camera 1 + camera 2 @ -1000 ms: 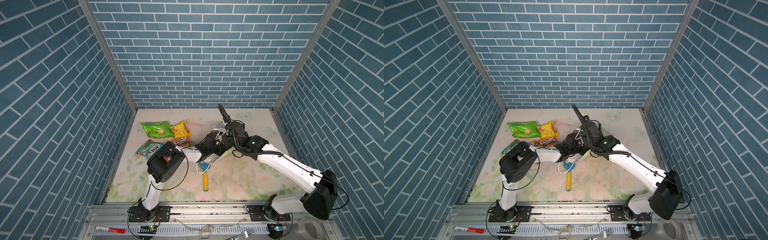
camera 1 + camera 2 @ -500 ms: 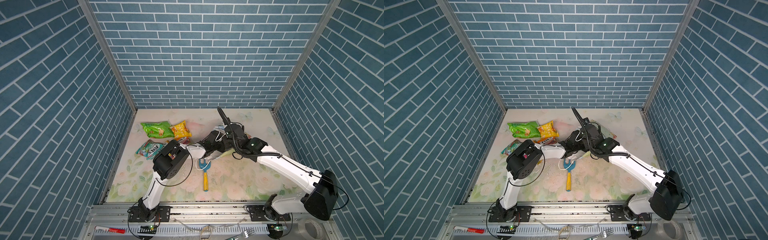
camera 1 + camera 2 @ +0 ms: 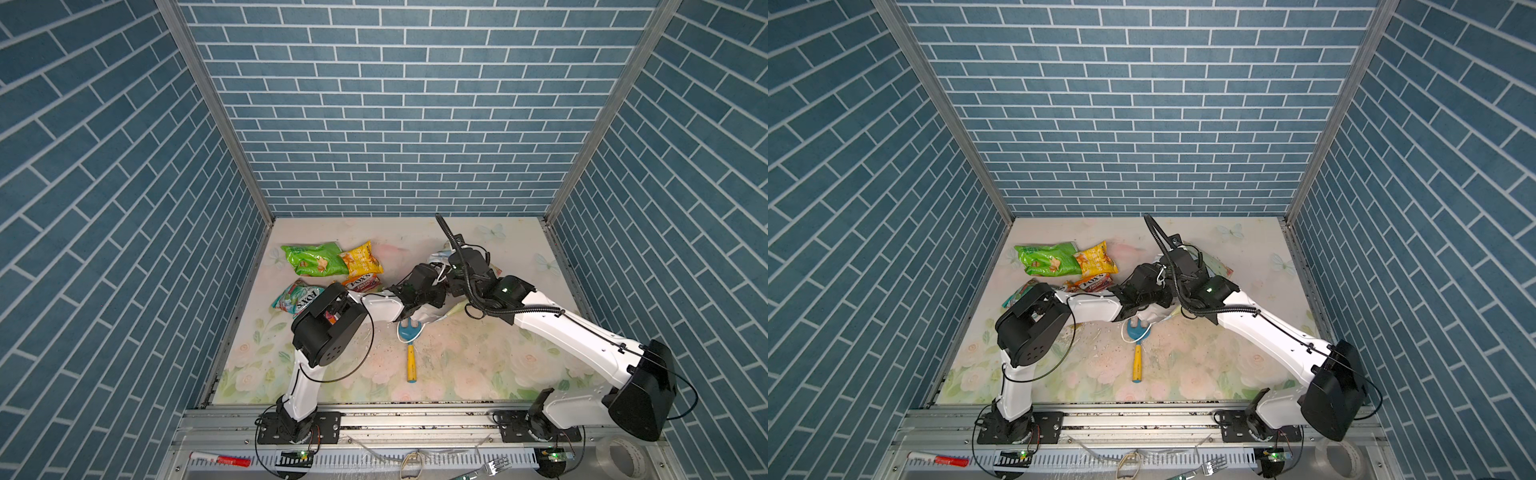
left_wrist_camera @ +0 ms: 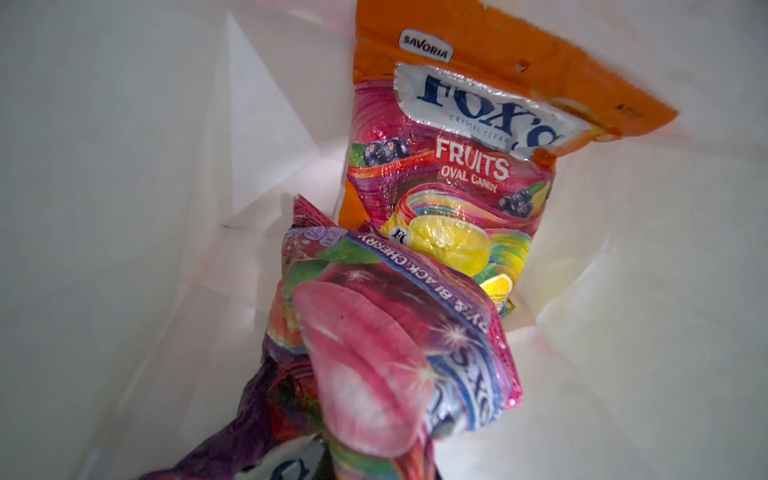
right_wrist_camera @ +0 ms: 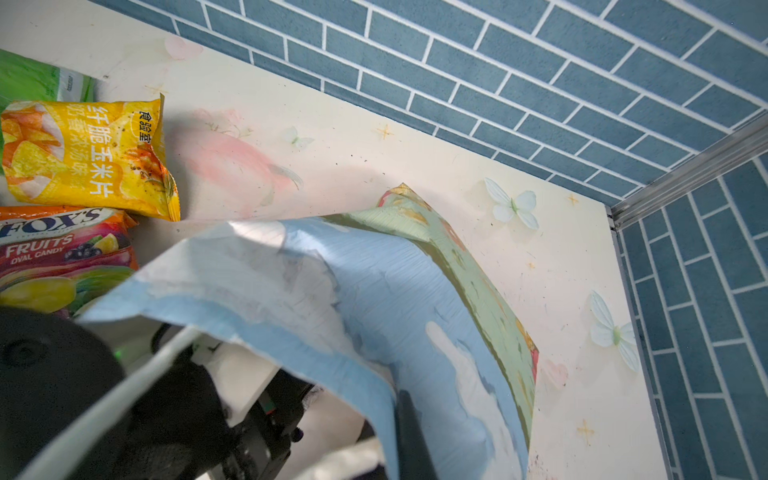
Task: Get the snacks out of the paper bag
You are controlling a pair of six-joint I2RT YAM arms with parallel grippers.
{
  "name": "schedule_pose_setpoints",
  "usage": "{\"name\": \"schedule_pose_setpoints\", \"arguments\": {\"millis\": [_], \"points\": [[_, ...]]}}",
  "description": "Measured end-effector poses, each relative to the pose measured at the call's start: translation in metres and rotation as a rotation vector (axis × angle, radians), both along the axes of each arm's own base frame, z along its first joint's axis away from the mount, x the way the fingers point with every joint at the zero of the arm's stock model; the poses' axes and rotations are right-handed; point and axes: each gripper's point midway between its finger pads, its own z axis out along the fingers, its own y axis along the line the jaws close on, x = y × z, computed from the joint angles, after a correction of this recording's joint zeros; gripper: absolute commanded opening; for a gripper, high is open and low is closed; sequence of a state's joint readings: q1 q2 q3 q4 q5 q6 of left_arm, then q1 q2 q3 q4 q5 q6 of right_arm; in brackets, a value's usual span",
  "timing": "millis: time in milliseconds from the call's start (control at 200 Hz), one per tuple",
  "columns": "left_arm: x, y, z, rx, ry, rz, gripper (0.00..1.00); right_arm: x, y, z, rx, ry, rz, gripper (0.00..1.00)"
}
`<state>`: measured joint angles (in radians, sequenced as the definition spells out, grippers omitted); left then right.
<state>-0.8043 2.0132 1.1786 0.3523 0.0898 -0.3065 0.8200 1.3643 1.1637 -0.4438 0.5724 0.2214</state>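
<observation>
orange packet [image 4: 453, 166]: savoria fox's fruits oval candy; purple packet [image 4: 374, 353]: black cherry

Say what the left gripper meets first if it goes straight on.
Beyond the purple packet it seems to pinch, probably the orange fruit candy packet, lying against the white wall of the paper bag; depth is unclear.

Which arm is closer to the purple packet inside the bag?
Left. The left gripper is inside the bag, closed on the purple packet; the right gripper is outside, pinching the bag's wall.
</observation>
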Motion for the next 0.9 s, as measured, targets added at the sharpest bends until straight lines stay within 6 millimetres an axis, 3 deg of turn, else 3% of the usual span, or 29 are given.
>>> {"name": "schedule_pose_setpoints", "arguments": {"millis": [190, 240, 565, 900], "points": [[-0.002, 0.003, 0.0, -0.005, -0.011, -0.001, 0.08, 0.001, -0.002, 0.0, 0.005, -0.005, -0.022, 0.0], [-0.003, 0.004, -0.001, -0.003, -0.012, -0.001, 0.0, 0.001, -0.003, 0.0, 0.002, -0.006, -0.025, 0.0], [-0.004, 0.003, 0.005, -0.01, -0.016, -0.008, 0.0, 0.003, -0.009, 0.002, -0.004, -0.026, -0.072, 0.0], [-0.014, -0.002, 0.023, -0.066, 0.018, -0.038, 0.0, 0.003, -0.013, 0.008, -0.034, -0.063, -0.119, 0.0]]}}
